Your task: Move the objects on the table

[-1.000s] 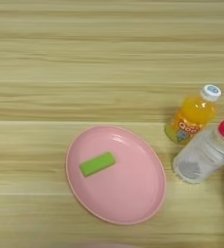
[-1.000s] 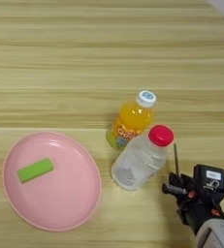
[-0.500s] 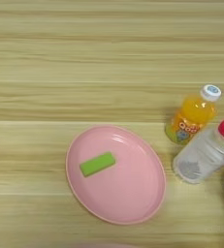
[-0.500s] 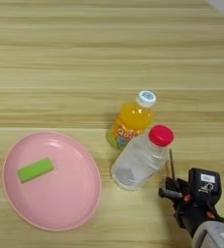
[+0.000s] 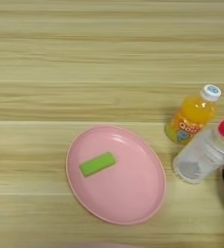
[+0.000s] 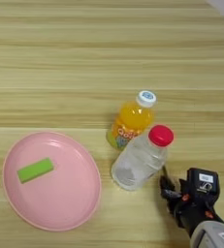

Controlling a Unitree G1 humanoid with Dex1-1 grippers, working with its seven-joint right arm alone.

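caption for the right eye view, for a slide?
Robot hand beside the clear red-capped bottle and the orange juice bottle; green block on pink plate.

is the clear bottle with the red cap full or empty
Apparently empty: the clear plastic bottle with the red cap shows the wooden table through its walls, with no liquid level visible.

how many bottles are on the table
2: the orange juice bottle right of the pink plate, and the clear bottle just in front of it. Nothing seems hidden.
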